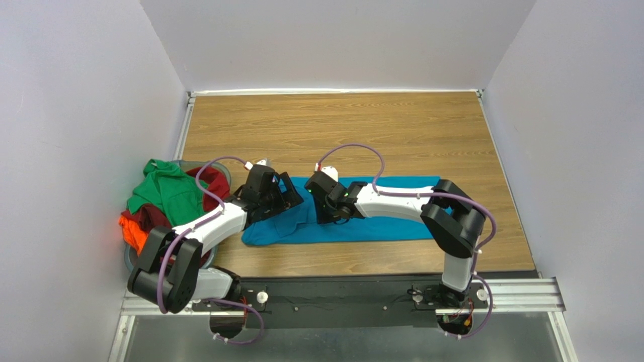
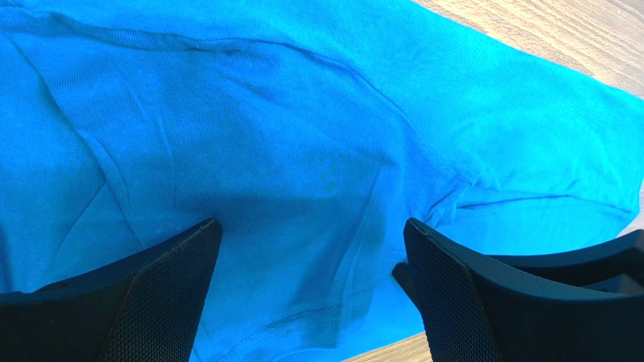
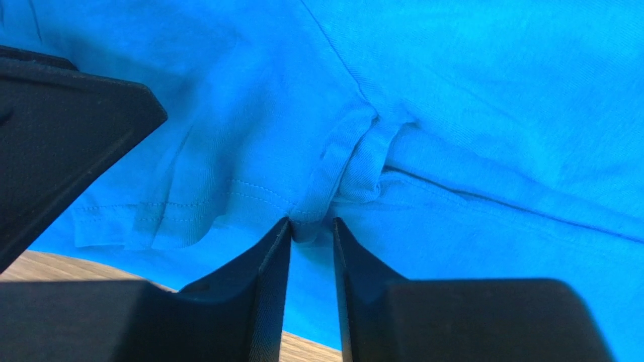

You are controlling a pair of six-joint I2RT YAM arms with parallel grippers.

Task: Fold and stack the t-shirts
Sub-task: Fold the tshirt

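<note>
At the far left, the green t-shirt (image 1: 162,192), dark red t-shirt (image 1: 151,217) and orange t-shirt (image 1: 132,230) sit heaped in the basket (image 1: 189,161), out of play for now. The risk lies with the teal-blue t-shirt (image 1: 378,226), spread across the middle of the wooden table (image 1: 378,128).

The left gripper (image 2: 310,226) stands wide open and holds nothing. If the right one pulls alone, the cloth would likely drag lopsided and bunch. The right gripper (image 3: 311,222) is almost closed, pinching a thin ridge of cloth beside a seam. So slim a bite could slip free, or catch only the top layer.

In the left wrist view the shirt lies flat beneath and between the spread fingers, its hem near their tips. In the right wrist view the pinched ridge sits right between the fingertips, and the rest of the shirt spreads away beyond them.
</note>
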